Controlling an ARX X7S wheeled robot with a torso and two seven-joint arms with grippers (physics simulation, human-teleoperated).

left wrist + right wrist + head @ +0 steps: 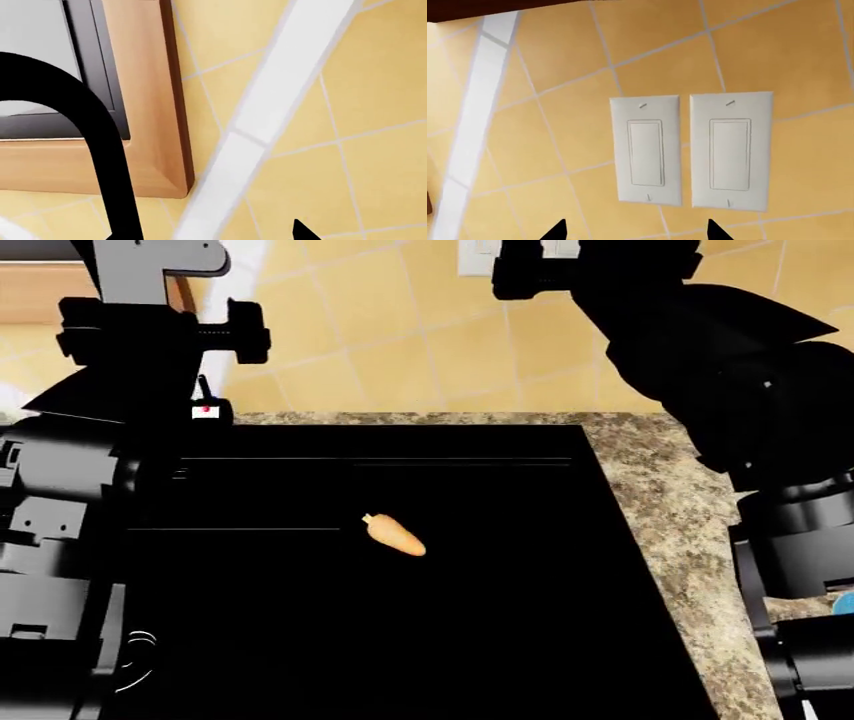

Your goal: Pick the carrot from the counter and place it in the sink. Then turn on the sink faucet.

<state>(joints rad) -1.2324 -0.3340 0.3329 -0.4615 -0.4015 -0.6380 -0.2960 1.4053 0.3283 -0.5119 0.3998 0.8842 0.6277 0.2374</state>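
Observation:
The small orange carrot lies inside the black sink, left of its middle, with nothing gripping it. The speckled counter runs along the sink's right and back. The faucet's lever with its red mark shows at the back left, just below my left gripper. In the left wrist view the black curved spout passes close by one finger of the left gripper, which is open and empty. My right gripper is raised at the wall; it is open and empty.
A yellow tiled wall stands behind the sink. Two white light switches face the right gripper. A wood-framed window and a white strip are on the wall by the left gripper.

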